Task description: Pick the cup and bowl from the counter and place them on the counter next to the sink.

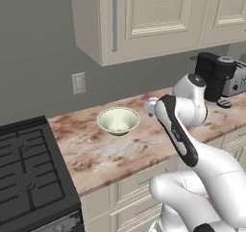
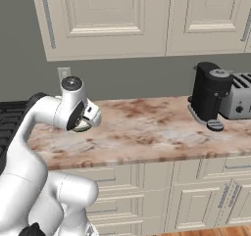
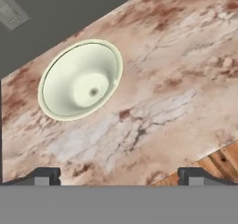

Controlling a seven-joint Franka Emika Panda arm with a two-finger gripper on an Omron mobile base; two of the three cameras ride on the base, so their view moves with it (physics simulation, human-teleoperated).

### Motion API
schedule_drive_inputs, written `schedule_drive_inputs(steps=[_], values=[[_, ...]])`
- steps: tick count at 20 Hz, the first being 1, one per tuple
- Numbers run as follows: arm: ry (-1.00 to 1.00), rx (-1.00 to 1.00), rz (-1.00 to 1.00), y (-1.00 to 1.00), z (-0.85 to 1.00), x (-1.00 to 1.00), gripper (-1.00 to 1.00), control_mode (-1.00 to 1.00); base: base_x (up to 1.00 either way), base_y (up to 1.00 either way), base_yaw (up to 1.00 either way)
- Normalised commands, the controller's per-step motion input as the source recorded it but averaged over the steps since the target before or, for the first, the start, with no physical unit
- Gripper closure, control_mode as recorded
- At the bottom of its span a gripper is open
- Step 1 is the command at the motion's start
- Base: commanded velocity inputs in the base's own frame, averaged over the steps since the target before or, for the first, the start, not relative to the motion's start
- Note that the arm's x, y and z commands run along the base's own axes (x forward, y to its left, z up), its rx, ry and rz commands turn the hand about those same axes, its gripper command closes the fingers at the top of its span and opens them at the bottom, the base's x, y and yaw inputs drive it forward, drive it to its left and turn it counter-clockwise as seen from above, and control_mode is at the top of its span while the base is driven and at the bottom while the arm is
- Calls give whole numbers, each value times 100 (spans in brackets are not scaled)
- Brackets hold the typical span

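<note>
Nearest, the end effector (image 3: 119, 174) hangs above the worktop (image 1: 144, 149) with its two small dark fingertips (image 3: 45, 175) spread wide apart and nothing between them. Under it runs the front strip of that worktop, a smooth slab of stone marbled in reddish-brown and beige, set over cream panelled cabinets (image 2: 196, 191) with recessed door faces. Farther back and to the left sits the bowl (image 1: 118, 120), upright with its mouth facing up, round, wide and shallow, plain pale cream-green, with a thin rim and a small flat bottom; being round, it has no long axis. It rests on the stone well clear of the fingertips, close to the black grated stove top (image 1: 29, 173) on its left. On the far right stand a black coffee machine (image 2: 208, 95) and a boxy metal toaster (image 2: 240, 100). Behind, a grey wall carries a white outlet (image 1: 79, 83) under cream upper cabinets (image 2: 117, 19)
</note>
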Motion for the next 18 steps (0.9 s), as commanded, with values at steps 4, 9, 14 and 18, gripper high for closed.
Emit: schedule_drive_inputs(steps=[4,9,14,18], values=[[0,9,0,0,-6,54,-100,-100,0,0,0],[0,0,-2,0,0,47,-100,-100,0,0,0],[0,0,-2,1,-11,58,-100,-100,0,0,0],[0,1,-1,2,-24,53,-100,-100,0,0,0]])
